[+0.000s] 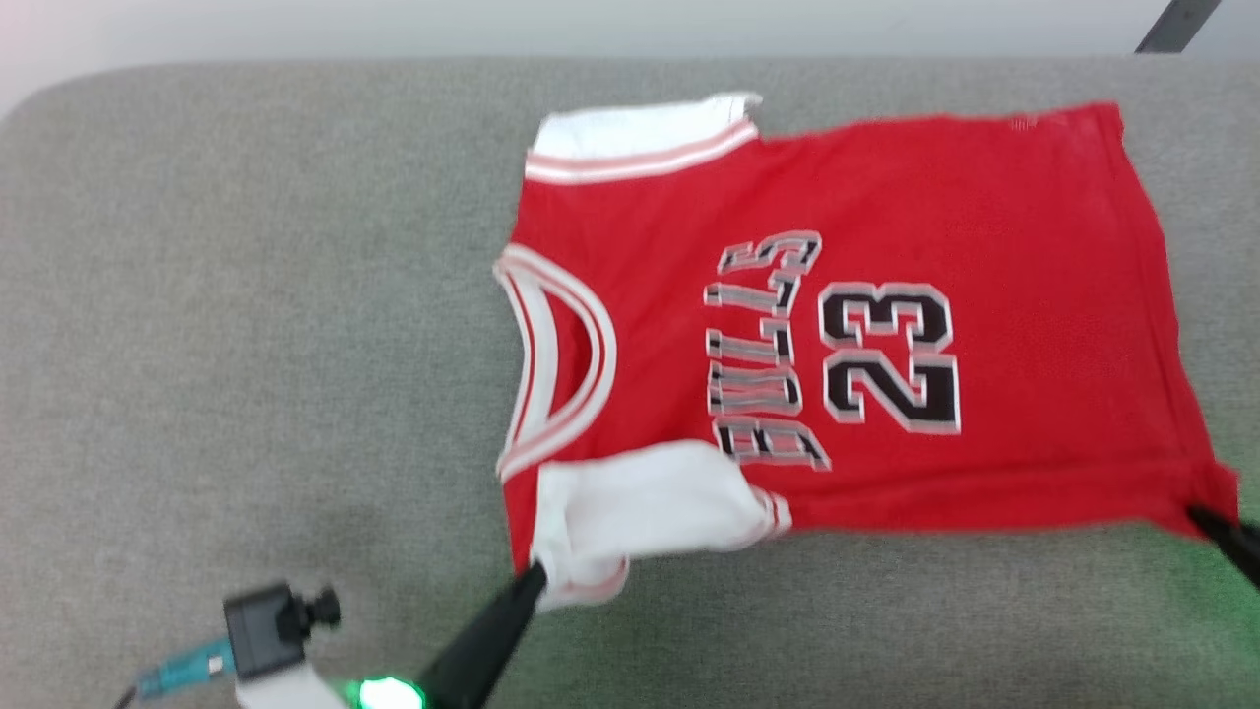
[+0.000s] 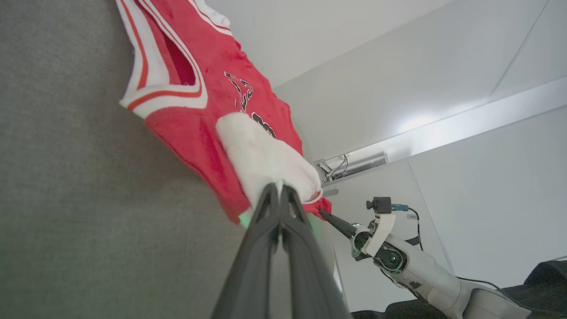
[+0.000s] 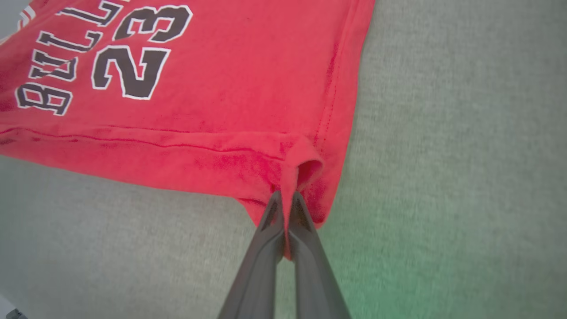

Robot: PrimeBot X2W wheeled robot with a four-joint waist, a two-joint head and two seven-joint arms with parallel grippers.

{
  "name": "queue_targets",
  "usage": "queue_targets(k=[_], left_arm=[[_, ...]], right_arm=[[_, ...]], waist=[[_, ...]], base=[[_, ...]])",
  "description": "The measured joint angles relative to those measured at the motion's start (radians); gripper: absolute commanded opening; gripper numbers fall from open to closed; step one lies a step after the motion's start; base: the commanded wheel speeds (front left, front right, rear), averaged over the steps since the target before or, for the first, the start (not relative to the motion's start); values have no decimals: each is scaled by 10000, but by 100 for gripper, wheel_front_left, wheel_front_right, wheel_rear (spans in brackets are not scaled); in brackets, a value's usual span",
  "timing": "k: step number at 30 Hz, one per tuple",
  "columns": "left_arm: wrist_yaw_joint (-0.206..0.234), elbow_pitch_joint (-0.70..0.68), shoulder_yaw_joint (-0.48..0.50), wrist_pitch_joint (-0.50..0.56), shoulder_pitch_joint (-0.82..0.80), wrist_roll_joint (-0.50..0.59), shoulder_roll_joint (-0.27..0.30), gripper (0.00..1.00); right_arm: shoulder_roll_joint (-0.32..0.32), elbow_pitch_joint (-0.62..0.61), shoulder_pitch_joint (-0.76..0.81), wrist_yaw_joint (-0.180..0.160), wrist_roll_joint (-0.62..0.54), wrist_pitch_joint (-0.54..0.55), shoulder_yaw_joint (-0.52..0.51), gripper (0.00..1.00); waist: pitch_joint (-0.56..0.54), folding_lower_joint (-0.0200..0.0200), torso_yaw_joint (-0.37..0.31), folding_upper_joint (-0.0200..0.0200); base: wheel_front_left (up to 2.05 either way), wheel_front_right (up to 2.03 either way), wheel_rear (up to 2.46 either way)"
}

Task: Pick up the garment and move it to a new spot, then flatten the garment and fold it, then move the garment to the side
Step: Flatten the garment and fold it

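Note:
The garment [image 1: 994, 246], a small red jersey with white sleeves and black "BULLS 23" lettering, lies spread sideways on the grey surface, collar [image 1: 551, 364] to the left and hem to the right. Its near white sleeve [image 1: 640, 512] is folded over the chest. My left gripper [image 1: 535, 573] is shut on the edge of that sleeve [image 2: 266, 164], fingertips pinched at the garment's near left corner. My right gripper [image 3: 285, 197] is shut on the red hem corner [image 3: 305, 168] at the near right, where the fabric [image 1: 1196, 497] bunches into a small fold.
The grey fabric-covered surface [image 1: 246, 345] stretches wide to the left of the garment and along the near edge. A pale wall [image 1: 591, 25] runs behind its far edge. My right arm [image 2: 416, 266] shows in the left wrist view.

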Motion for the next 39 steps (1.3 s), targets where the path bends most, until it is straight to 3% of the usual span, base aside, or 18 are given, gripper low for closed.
queue_targets(k=[6,11,15,21,29,38,39], left_arm=[[0,-769,104,0,1193,336,410,0],[0,-815,69,67,966,523,522,0],[0,-418,161,313,-320,320,247,0],[-2,1294,581,690,-2343,-293,-464,0],[0,3568,395,788,-3516,35,-986,0],[-6,4982,-270,382,-4206,861,-1267,0],[-13,5129,-389,328,-4303,1016,-1294,25]], right_arm=[[-667,-940,1659,0,192,-77,-665,0],[-698,-1241,2056,0,71,-48,-1536,0],[-134,-1139,1767,0,-284,456,-2134,0],[1049,-462,474,0,-1024,1492,-2782,0],[2665,888,-1047,0,-1964,2094,-3035,0],[3078,1841,-1667,0,-2625,1875,-2880,0],[3091,1894,-1692,0,-2646,1818,-2859,0]], waist=[[-261,0,-126,0],[-382,0,-226,0],[-465,0,-254,0],[-195,0,-269,0],[499,0,-464,0],[1219,0,-508,0],[1247,0,-488,0]], base=[[0,0,0],[0,0,0],[0,0,0],[0,0,0],[0,0,0],[0,0,0],[0,0,0]])
